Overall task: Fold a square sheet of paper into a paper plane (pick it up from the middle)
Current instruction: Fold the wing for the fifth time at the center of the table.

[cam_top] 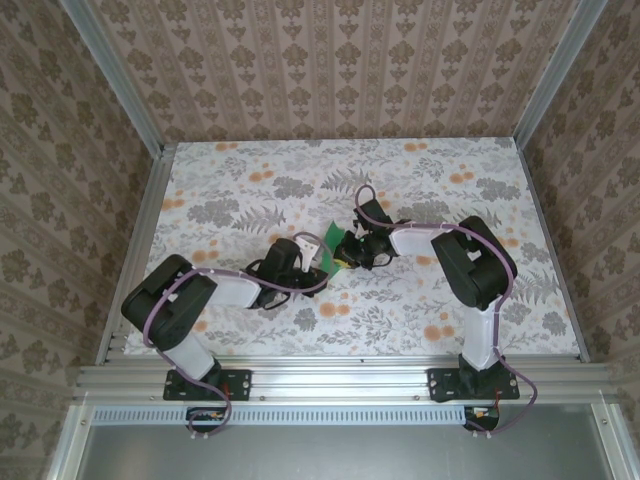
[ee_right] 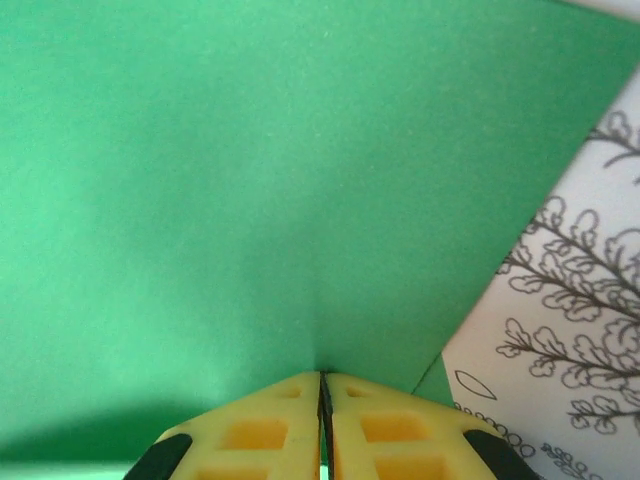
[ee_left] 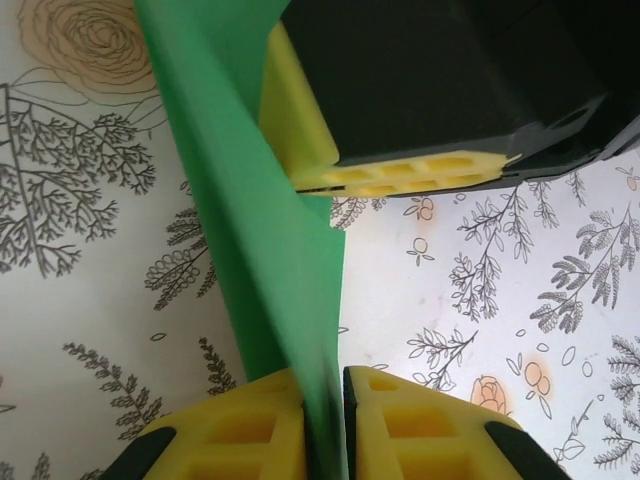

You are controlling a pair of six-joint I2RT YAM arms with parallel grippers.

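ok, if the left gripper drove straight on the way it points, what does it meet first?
The green sheet pinched in the left gripper runs straight ahead; past it, probably the right gripper, clamped on the same sheet. Gap between them is hard to judge.

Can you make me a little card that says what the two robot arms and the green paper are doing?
Paper: thin bright green sheet of paper, creased, held between both tools
Left tool: closed on one edge of the paper
Right tool: closed on the paper too
Table: flat tabletop with grey leaf and orange flower print
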